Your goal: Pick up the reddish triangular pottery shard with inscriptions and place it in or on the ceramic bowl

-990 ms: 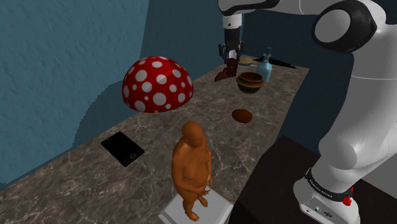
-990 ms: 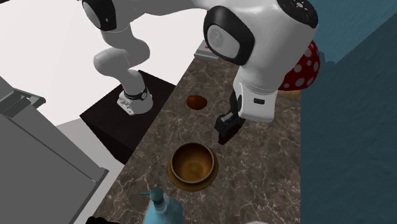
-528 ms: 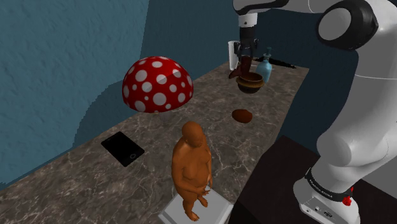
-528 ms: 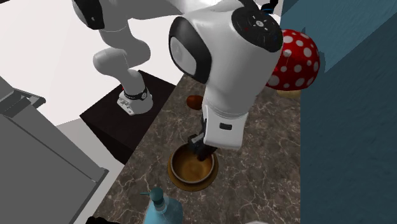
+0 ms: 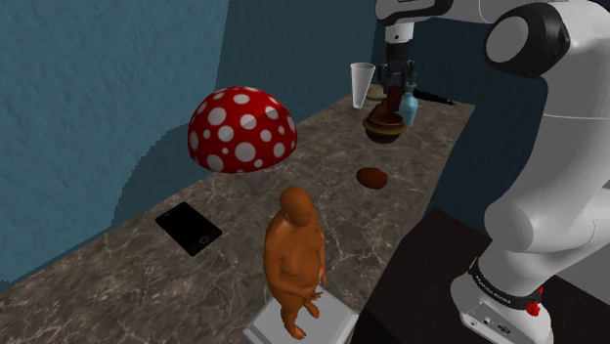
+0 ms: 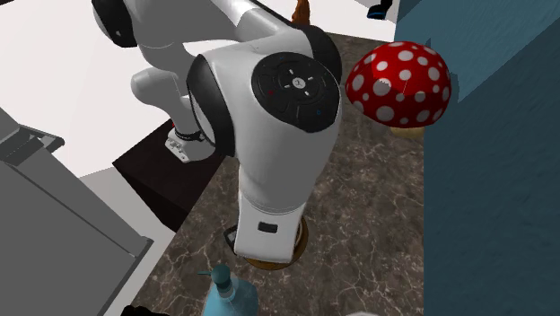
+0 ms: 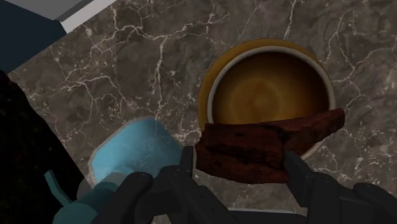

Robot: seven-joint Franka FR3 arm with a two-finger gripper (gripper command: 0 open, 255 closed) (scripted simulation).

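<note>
Carry step almost done; release comes next.
Worktop [image 7: 146, 57]: dark marble, pale veins, polished.
Bowl [image 7: 267, 92]: round, glossy golden-brown inside, pale rim.
Shard [image 7: 254, 149]: reddish-brown, rough, wedge-shaped, hanging over bowl's rim, pinched in gripper [image 7: 242, 164].
Next move, I reckon: shift over bowl centre, lower, let go.

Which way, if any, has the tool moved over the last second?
Yes. In the shoulder view the tool went right, from left of the bowl to above it, beside the bottle, shut on the shard.
</note>
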